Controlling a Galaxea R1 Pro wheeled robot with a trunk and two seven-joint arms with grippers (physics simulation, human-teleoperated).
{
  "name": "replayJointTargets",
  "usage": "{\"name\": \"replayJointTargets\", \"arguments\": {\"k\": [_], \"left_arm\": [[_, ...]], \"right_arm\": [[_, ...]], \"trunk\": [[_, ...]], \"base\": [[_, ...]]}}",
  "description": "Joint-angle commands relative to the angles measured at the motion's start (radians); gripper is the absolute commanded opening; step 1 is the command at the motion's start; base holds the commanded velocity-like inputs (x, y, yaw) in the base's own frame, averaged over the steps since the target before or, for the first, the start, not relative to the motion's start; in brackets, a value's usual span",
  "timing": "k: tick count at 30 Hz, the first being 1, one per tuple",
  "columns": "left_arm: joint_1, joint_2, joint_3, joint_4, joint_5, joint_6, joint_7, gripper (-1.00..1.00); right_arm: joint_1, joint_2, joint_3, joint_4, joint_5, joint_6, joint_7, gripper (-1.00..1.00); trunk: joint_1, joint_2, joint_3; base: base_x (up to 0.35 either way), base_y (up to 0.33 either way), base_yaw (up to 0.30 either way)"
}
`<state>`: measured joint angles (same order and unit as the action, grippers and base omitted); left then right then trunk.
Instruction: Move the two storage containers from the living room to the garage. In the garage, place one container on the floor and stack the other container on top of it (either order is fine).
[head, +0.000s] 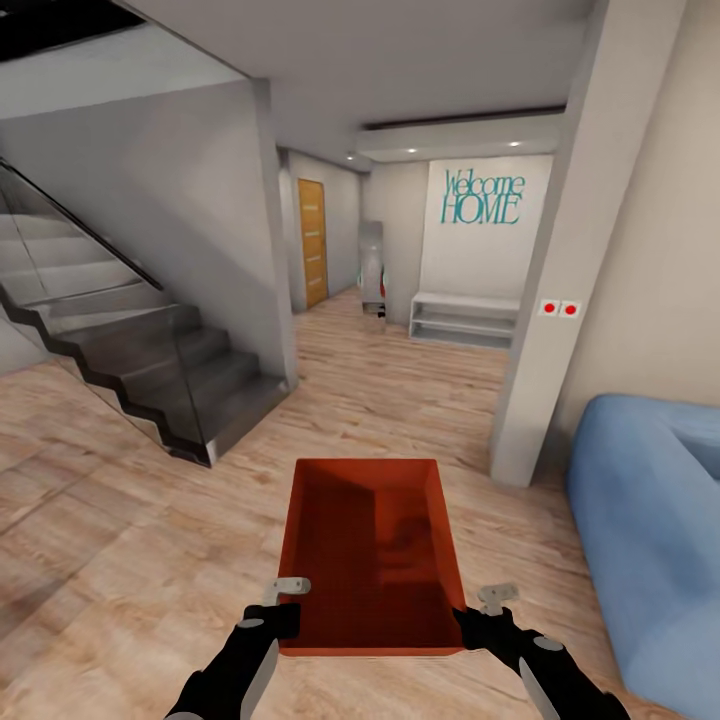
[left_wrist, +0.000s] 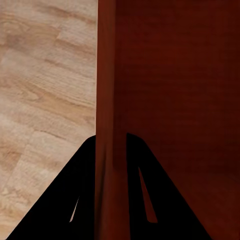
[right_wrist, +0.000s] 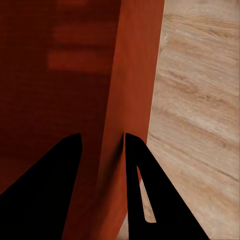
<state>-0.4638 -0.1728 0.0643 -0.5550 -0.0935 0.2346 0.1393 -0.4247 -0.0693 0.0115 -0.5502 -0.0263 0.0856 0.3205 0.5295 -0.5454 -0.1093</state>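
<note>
Left gripper (head: 287, 605) sits lower centre-left of the head view, clamped on the near left corner of one storage container (head: 372, 545); right gripper (head: 478, 615) mirrors it lower centre-right on the near right corner. One container in frame, count 1 of 2. It's carried level, open top up, held out in front over the light wood-plank floor (head: 120, 520). Two-corner hold reads as a way to keep a thin-walled box from twisting while the base drives. Surroundings: one staircase (head: 130, 350) upper left, one wooden door (head: 312, 243) down the hall top centre, one white shelf unit (head: 465, 318) under the "Welcome HOME" lettering (head: 483, 197), one pillar (head: 560, 260) right of centre, one blue sofa (head: 650, 530) at the right edge. So likely not out of the living room yet, garage not in sight

Left wrist view: two black fingers (left_wrist: 65, 200) at the bottom of the frame straddle the container wall (left_wrist: 106, 100), one outside, one inside, pinched onto it. Plank floor fills the left half

Right wrist view: same story, fingers (right_wrist: 45, 185) either side of the wall (right_wrist: 135, 75), nipped shut on it. Floor on the right half
</note>
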Motion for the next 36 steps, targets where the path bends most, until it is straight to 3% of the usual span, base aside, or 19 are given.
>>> {"name": "replayJointTargets", "arguments": {"k": [1,36], "left_arm": [[-0.001,-0.002,0.057,-0.005,-0.031,0.008,0.003,-1.0],[-0.001,-0.002,0.057,-0.005,-0.031,0.008,0.003,-1.0]], "right_arm": [[0.0,0.0,-0.002,-0.002,-0.001,0.006,0.002,-1.0],[0.0,0.0,-0.002,0.001,0.0,0.006,0.002,-1.0]], "trunk": [[0.001,-0.002,-0.002],[0.001,-0.002,-0.002]], "base": [[0.33,0.0,0.0],[0.33,0.0,0.0]]}}
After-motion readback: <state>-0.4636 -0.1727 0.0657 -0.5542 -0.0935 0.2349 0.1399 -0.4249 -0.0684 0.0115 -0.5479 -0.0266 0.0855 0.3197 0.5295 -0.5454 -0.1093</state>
